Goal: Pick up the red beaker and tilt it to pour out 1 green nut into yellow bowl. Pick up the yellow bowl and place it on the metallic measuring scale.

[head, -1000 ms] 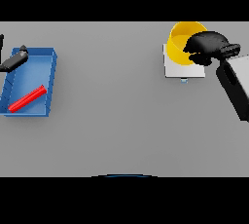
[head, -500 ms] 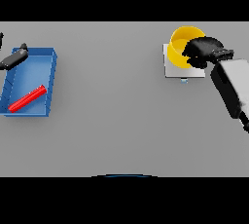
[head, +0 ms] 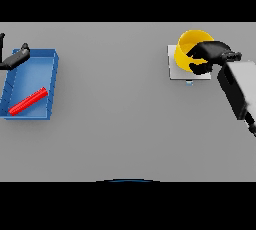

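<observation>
- Head view: the yellow bowl [head: 192, 48] is above the metallic measuring scale [head: 176, 70] at the far right of the grey table [head: 120, 124], its far rim overhanging the pale square plate.
- The right hand [head: 206, 55] is on the bowl's right side, dark fingers curled over the rim and pinching its wall; that grip looks meant to keep the bowl level and steady over the plate.
- The bowl appears to hang above the scale rather than rest on it, though no gap or contact line can be made out from this angle.
- A small pale mark [head: 189, 82] lies just below the scale's near edge; what it is cannot be told.
- Far to the left, well apart from the bowl, the red beaker [head: 28, 101] lies on its side, slanted across the floor of a blue tray [head: 53, 86]. It seems parked there out of the way, its pouring role likely finished.
- No green nut can be seen; the bowl's inside is partly hidden by the hand.
- The left hand [head: 16, 58] shows at the tray's far left corner, fingers straight and relaxed, holding nothing.
- By this layout the task looks nearly complete, with only the lowering and release of the bowl left.
</observation>
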`<state>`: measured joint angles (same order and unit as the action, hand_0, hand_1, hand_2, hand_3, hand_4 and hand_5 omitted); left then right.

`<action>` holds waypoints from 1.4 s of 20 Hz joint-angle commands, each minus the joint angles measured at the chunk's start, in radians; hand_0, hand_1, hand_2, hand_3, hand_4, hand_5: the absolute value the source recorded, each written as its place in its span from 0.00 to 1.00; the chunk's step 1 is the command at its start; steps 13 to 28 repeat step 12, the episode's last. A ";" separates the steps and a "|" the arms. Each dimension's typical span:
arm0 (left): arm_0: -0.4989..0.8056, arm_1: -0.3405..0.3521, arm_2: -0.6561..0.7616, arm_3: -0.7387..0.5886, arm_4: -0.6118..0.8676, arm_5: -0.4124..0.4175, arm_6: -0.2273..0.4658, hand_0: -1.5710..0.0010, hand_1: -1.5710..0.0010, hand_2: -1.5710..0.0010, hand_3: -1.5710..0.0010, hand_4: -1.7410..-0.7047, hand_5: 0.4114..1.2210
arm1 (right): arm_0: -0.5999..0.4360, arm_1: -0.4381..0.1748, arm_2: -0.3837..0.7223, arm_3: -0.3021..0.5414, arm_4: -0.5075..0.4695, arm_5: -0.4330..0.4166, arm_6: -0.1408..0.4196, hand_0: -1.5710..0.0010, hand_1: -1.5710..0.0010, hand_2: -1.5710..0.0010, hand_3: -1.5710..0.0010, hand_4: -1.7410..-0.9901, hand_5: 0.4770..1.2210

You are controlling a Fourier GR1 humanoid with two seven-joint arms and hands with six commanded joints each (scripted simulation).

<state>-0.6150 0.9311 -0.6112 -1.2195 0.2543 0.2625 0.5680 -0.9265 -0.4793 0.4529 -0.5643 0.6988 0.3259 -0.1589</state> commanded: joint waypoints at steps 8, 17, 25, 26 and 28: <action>-0.010 -0.014 -0.002 0.022 -0.006 -0.002 -0.015 1.00 1.00 1.00 1.00 0.90 0.40 | -0.034 0.014 0.024 0.064 0.026 0.015 -0.059 0.92 0.93 0.84 0.72 0.53 0.36; -0.003 -0.012 0.005 0.016 0.007 -0.004 -0.020 1.00 1.00 1.00 1.00 0.89 0.40 | -0.058 0.015 0.030 0.100 0.039 0.020 -0.066 0.97 0.97 0.93 0.78 0.58 0.34; -0.003 -0.012 0.005 0.016 0.007 -0.004 -0.020 1.00 1.00 1.00 1.00 0.89 0.40 | -0.058 0.015 0.030 0.100 0.039 0.020 -0.066 0.97 0.97 0.93 0.78 0.58 0.34; -0.003 -0.012 0.005 0.016 0.007 -0.004 -0.020 1.00 1.00 1.00 1.00 0.89 0.40 | -0.058 0.015 0.030 0.100 0.039 0.020 -0.066 0.97 0.97 0.93 0.78 0.58 0.34; -0.003 -0.012 0.005 0.016 0.007 -0.004 -0.020 1.00 1.00 1.00 1.00 0.89 0.40 | -0.058 0.015 0.030 0.100 0.039 0.020 -0.066 0.97 0.97 0.93 0.78 0.58 0.34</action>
